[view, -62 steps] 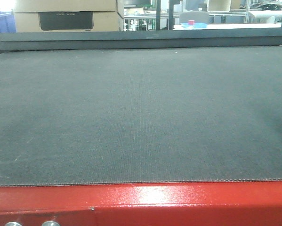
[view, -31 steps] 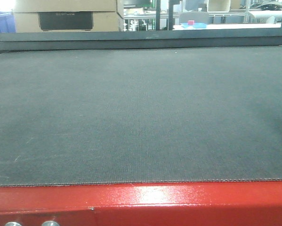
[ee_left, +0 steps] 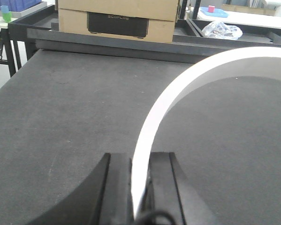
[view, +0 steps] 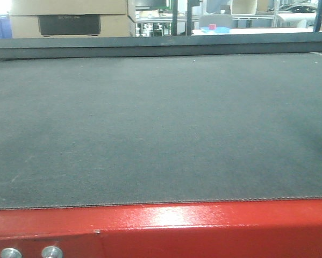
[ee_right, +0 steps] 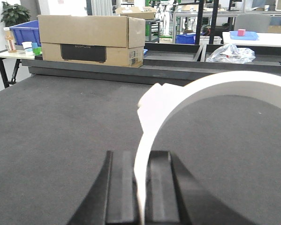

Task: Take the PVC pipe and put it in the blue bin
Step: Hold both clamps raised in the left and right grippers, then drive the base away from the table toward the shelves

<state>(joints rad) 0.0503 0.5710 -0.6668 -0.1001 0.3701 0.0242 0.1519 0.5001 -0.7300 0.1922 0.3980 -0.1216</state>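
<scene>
Left wrist view: the white PVC pipe point(ee_left: 155, 112), a curved section, sits pinched in my left gripper point(ee_left: 140, 164), jaws closed on its wall. My right gripper point(ee_right: 141, 161) clamps a similar pipe piece point(ee_right: 187, 93); whether it is the same one I cannot tell. The grab looks done. Next comes the carry to a blue bin point(ee_right: 24, 29), with a turn to the right, away from the cardboard box point(ee_right: 91, 40).
</scene>
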